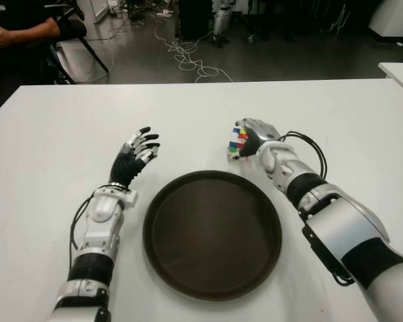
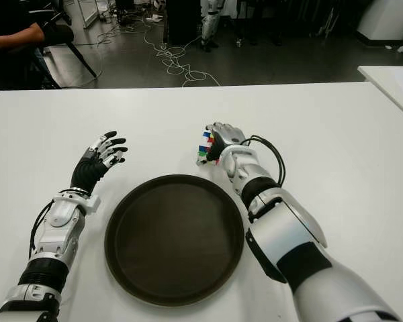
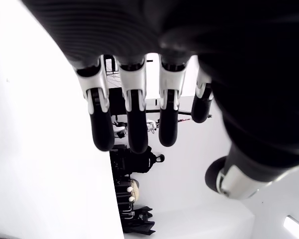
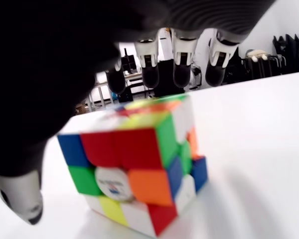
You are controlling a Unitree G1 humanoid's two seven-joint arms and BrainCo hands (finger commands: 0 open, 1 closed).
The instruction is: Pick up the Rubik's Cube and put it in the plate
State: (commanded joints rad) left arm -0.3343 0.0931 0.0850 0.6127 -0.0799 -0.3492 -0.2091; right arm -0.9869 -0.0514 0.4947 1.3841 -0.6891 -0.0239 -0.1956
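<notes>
The Rubik's Cube (image 1: 238,142) stands on the white table (image 1: 54,134) just beyond the far right rim of the dark round plate (image 1: 211,235). My right hand (image 1: 254,137) is cupped over the cube from its right side. In the right wrist view the cube (image 4: 139,164) sits flat on the table, the fingers (image 4: 182,74) hang extended past its far top edge and the thumb (image 4: 22,199) stands beside its near corner, with no visible grip. My left hand (image 1: 140,149) is raised left of the plate, fingers (image 3: 134,124) spread and holding nothing.
A person (image 1: 13,30) sits beyond the table's far left corner. Cables (image 1: 188,57) lie on the floor behind the table. A second white table (image 1: 399,70) shows at the far right.
</notes>
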